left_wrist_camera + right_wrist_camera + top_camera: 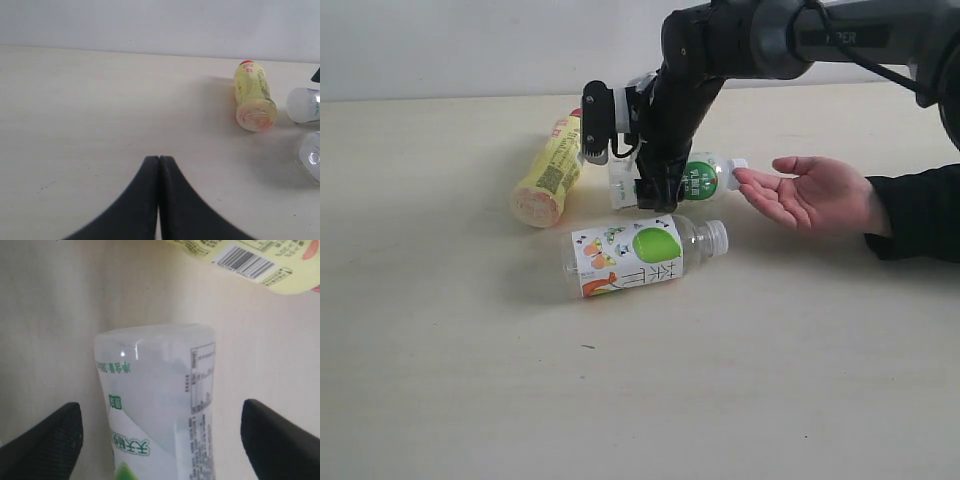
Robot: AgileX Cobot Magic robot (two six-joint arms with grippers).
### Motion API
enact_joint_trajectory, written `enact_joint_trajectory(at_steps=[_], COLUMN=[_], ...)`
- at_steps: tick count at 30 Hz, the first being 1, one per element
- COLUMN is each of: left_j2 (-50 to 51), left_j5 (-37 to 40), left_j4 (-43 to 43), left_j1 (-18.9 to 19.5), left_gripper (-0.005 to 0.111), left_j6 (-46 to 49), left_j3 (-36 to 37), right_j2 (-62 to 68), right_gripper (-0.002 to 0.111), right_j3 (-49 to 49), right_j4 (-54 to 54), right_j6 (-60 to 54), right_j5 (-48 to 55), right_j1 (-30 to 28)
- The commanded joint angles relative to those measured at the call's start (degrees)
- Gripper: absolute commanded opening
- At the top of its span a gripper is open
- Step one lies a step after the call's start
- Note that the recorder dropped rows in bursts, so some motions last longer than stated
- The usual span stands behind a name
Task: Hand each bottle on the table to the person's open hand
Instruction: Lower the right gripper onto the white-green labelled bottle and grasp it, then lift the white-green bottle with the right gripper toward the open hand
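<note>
Three bottles lie on their sides on the pale surface (470, 380). One yellow bottle (550, 168) lies to the left, its base towards the exterior camera. One clear bottle with a fruit-picture label (635, 257) lies nearest that camera, cap pointing right. One clear bottle with a green-white label (705, 177) lies between them and further back, under the right arm. Its white cap is at the fingertips of the person's one open hand (815, 192), which rests palm up on the right. The right fingers (47, 440) stand wide apart on either side of this bottle, with a gap showing on both sides. The left fingers (145, 200) are pressed together on nothing, over bare surface well apart from the bottles.
</note>
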Motion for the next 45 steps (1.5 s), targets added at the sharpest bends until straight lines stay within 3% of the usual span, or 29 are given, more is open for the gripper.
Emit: enact_joint_trajectory(at_steps=[1,15,31,45], left_j2=[-0.35,-0.35,-0.35,-0.35], left_j5=[-0.27,-0.27,-0.27,-0.27], left_j4=[-0.02,-0.02,-0.02,-0.02], left_j1=[-0.27,-0.27,-0.27,-0.27], left_gripper=[0.002,0.002,0.002,0.002], left_j6=[0.08,0.08,0.08,0.08], left_j3=[0.21,0.21,0.21,0.21], right_j2=[1.0,1.59,1.59,0.98], right_gripper=[0.081,0.079,0.002,0.0], right_j3=[-0.37,-0.37,-0.37,-0.37], right_j4=[-0.29,-0.29,-0.29,-0.29], right_j6=[1.02,1.29,1.29,1.19], right_j5=[-0.78,-0.78,-0.78,-0.67], right_j1=[0.12,0.12,0.12,0.12])
